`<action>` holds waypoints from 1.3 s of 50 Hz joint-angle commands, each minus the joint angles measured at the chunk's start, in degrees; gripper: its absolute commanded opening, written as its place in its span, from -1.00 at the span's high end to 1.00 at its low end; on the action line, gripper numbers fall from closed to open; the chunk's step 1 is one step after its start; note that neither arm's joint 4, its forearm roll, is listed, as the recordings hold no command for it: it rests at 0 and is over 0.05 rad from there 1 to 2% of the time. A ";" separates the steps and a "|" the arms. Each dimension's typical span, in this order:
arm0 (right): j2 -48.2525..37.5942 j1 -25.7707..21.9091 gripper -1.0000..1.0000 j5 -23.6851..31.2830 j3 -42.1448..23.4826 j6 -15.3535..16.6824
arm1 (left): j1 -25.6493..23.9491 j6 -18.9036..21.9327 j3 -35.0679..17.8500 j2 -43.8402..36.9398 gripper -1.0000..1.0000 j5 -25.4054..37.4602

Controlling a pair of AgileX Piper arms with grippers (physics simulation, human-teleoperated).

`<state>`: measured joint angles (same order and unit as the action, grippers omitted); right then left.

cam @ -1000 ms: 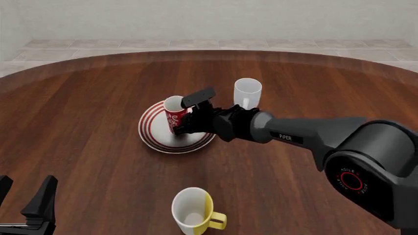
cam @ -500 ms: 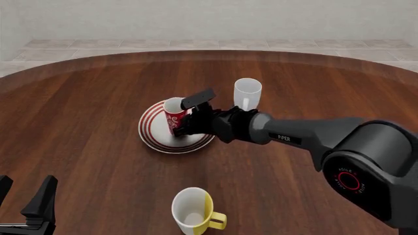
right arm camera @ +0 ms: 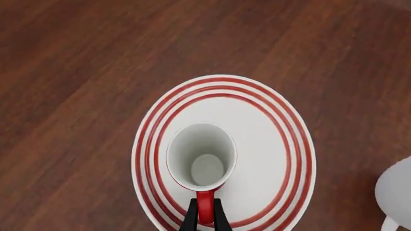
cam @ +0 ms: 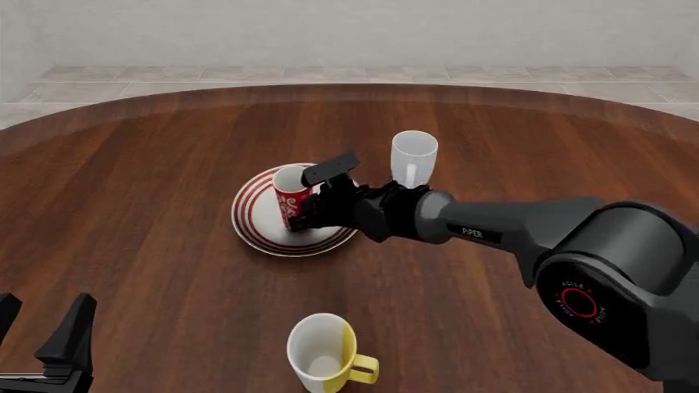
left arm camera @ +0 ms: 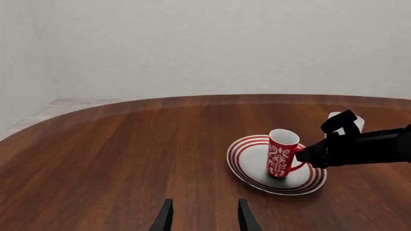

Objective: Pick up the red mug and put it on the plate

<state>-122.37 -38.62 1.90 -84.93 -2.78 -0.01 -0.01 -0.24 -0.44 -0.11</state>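
The red mug (cam: 290,195) with its white swirl pattern stands upright on the plate (cam: 255,218), which is white with red rings. From the side, the red mug (left arm camera: 281,154) seems to rest on the plate (left arm camera: 253,161) near its middle. My right gripper (right arm camera: 204,216) is shut on the red handle, and the red mug (right arm camera: 201,156) shows its white inside over the plate (right arm camera: 270,130). The right gripper (cam: 313,206) reaches in from the right. At the near left edge my left gripper (cam: 42,329) is open and holds nothing; the same left gripper (left arm camera: 204,217) is far from the plate.
A plain white mug (cam: 413,156) stands just beyond and right of the plate, close to my right arm, and shows as white mug (right arm camera: 395,192) in the wrist view. A yellow-and-white mug (cam: 326,349) sits near the front edge.
My right gripper and the red mug have shifted slightly down towards the plate. The left arm has not moved.
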 commanded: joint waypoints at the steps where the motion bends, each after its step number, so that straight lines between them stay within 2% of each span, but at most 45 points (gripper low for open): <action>1: 0.09 0.08 1.00 -0.03 -0.30 -0.42 | 0.01 0.00 0.00 0.02 -1.00 0.00; 31: -0.88 -0.40 1.00 0.26 -0.95 -0.43 | 0.00 0.01 0.00 0.00 -1.00 0.00; 32: -1.07 0.11 -1.00 0.54 -1.18 0.05 | 0.01 0.00 0.00 0.00 -1.00 0.00; 34: -1.72 0.35 -1.00 1.28 -1.98 -1.21 | 0.00 0.00 0.00 0.01 -1.00 0.00; 52: -0.90 0.74 -1.00 2.08 -2.16 -0.56 | 0.01 0.00 0.00 0.01 -1.00 0.00; 63: 5.23 -0.04 -1.00 1.97 1.72 -0.32 | 0.00 0.00 0.00 0.00 -1.00 0.00; 65: 6.83 -1.10 -1.00 1.94 3.28 -1.08 | 0.00 0.00 0.00 0.02 -1.00 0.00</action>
<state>-120.29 -38.47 3.82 -85.00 -3.34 -0.01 -0.01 -0.24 -0.43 -0.11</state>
